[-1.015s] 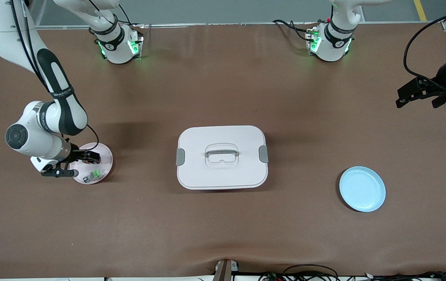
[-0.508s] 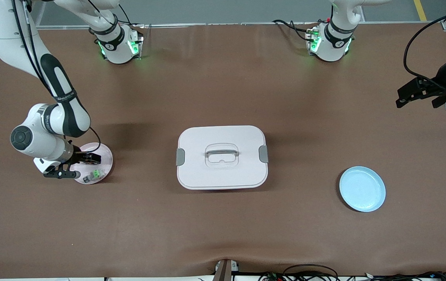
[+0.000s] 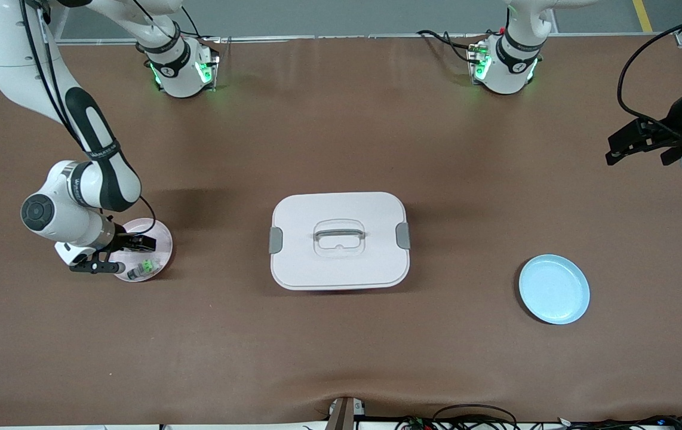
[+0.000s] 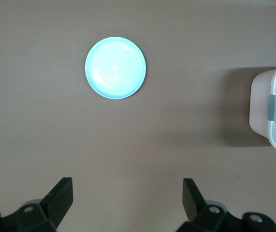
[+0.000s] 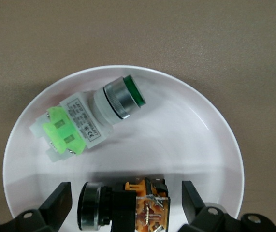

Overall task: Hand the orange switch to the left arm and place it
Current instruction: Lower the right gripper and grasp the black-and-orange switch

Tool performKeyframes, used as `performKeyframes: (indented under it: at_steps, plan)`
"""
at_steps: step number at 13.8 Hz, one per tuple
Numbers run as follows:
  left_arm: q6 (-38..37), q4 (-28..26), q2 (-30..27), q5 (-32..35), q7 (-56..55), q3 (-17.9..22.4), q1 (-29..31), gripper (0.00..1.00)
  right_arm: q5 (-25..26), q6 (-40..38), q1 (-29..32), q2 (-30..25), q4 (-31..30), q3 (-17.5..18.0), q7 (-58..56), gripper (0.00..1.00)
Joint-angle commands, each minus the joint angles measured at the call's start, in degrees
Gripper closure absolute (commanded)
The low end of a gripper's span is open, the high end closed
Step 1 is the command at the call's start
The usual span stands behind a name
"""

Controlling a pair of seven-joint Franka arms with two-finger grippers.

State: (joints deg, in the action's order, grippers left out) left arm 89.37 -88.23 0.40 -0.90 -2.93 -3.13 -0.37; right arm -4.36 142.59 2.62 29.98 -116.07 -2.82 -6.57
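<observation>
Since the blue plate (image 3: 554, 289) lies nearest the front camera, at lower right of the front view on the brown desk (image 3: 341, 346), I note it first: it is bare, and I judge it the destination for the transfer. The box (image 3: 339, 240) sits mid-frame between the two plates, lid on and clasps closed; its position obliges any carry to go up and over or around it, which I take to be why two arms share the job.

At left of the frame the pink plate (image 3: 160, 229) holds two parts. In the right wrist view the green-and-silver component (image 5: 92, 117) lies on its side near the rim of the plate, and the orange switch (image 5: 123, 203) lies on its side near the middle, directly between the right gripper's (image 5: 126, 200) fingers (image 5: 58, 199). These stand wide, one on each side of the switch, not gripping it. The right arm (image 3: 87, 161) reaches down from upper left, elbow bent and wrist low over the plate; I judge it ready to close.

At the right edge of the frame the left gripper (image 3: 627, 143) hangs high over bare desk, fingers (image 4: 60, 198) wide and empty, waiting. Its wrist view looks down on the blue plate and one end of the box.
</observation>
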Motion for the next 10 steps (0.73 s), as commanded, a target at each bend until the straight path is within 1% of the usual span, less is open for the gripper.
performKeyframes:
  at_steps: [1,3,5,6,7,8,9,10]
  plan:
    - [-1.3,1.2,0.3,0.2,-0.1,-0.4,0.1,0.0,-1.3,0.4,0.4,-0.2,-0.4,0.2,-1.1,0.0]
    - [-1.4,1.2,0.2,0.2,-0.3,-0.4,0.1,0.0,-1.3,0.5,0.4,-0.2,-1.0,0.2,-1.1,0.0]
    - [-1.4,1.2,0.2,0.0,-0.4,-0.4,0.1,0.0,-1.3,0.4,0.4,-0.2,-1.1,0.3,-1.1,0.04]
    - [-1.4,1.2,0.3,-0.4,-0.4,-0.4,0.2,0.0,-1.3,0.4,0.4,-0.2,-1.1,0.2,-1.1,0.06]
    - [-1.4,1.2,0.3,-1.2,-0.3,-0.4,0.3,0.0,-1.3,0.4,0.4,-0.2,-1.1,0.2,-1.2,0.13]
    - [-1.4,1.1,0.5,-2.3,-0.3,-0.4,0.4,0.0,-1.3,0.4,0.4,-0.2,-1.1,0.3,-1.2,0.27]
    - [-1.4,1.1,0.6,-2.9,-0.4,-0.4,0.4,0.0,-1.3,0.2,0.3,-0.3,-1.1,0.3,-1.1,0.52]
    - [-1.4,1.1,0.6,-3.7,-0.3,-0.3,0.5,0.0,-1.3,-0.1,0.3,-0.3,-1.1,0.3,-1.0,0.7]
